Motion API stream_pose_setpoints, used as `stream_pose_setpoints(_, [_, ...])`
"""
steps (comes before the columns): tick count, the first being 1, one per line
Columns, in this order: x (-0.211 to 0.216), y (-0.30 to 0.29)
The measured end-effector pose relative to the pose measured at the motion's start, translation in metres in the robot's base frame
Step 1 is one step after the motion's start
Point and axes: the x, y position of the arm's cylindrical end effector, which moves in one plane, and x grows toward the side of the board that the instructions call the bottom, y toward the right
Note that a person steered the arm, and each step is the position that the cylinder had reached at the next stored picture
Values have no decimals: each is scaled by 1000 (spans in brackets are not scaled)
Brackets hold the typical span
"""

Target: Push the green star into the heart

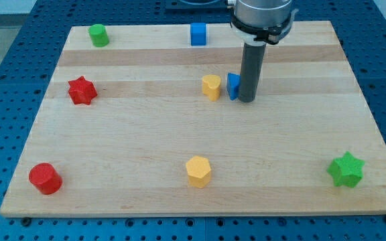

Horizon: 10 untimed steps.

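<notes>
1. My tip point(246, 100) has no hand to grasp with; it rests beside a small blue block point(232, 86), near the yellow heart block point(211, 87).
2. The green star block point(346, 169) sits well apart, at the view's bottom right of the wooden surface point(146, 140).
3. Best approach: circle behind the star's far-right side, then push steadily toward the heart.

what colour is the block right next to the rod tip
Blue, touching my tip on its left; the camera view shows it.

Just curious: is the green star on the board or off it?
On it. The green star sits flat on the wooden board, near its bottom right corner.
</notes>
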Motion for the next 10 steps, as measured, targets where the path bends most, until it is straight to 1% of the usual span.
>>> stream_pose_setpoints(1, [0, 1])
stream_pose_setpoints(2, [7, 23])
stream_pose_setpoints(3, [29, 62])
stream_pose_setpoints(5, [98, 137])
stream_pose_setpoints(6, [130, 149])
stream_pose_setpoints(8, [196, 150])
stream_pose_setpoints(9, [206, 148])
stream_pose_setpoints(10, [206, 131])
